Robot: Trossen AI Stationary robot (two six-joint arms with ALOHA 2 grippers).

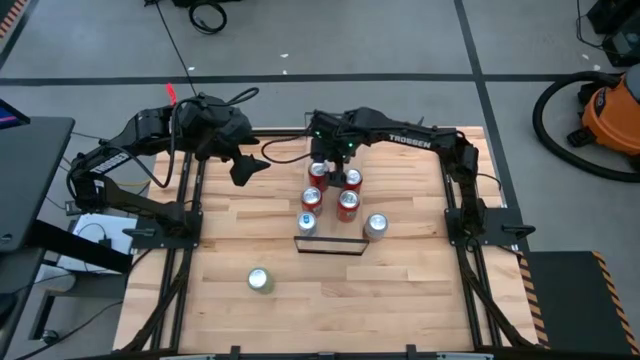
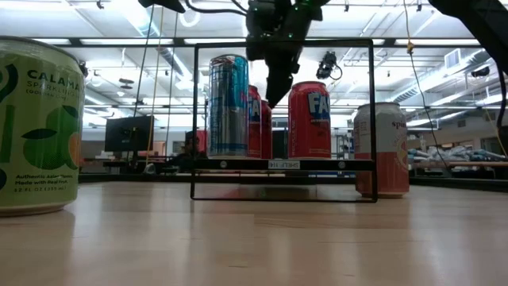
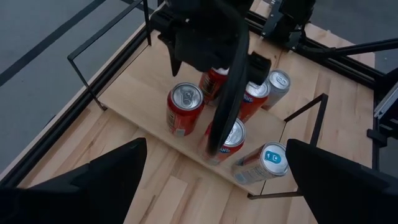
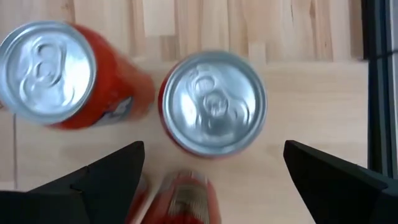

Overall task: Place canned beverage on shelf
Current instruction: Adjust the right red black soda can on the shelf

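Observation:
The shelf (image 1: 330, 238), a narrow light-wood board with black wire rails, lies mid-table. Several red cans stand upright on it, among them one (image 4: 214, 102) right below my right gripper (image 4: 214, 180) and another (image 4: 48, 71) beside it. A tall blue-and-silver can (image 2: 228, 103) stands at the shelf's near end. My right gripper (image 1: 334, 162) hangs open over the far red cans, fingers pointing steeply down, touching nothing. My left gripper (image 1: 247, 170) waits open, raised, left of the shelf.
A pale pink-and-white can (image 1: 376, 225) stands on the table just right of the shelf. A green can (image 1: 260, 280) stands alone toward the near left. The black frame rails (image 1: 190, 200) run along the table's left and right sides.

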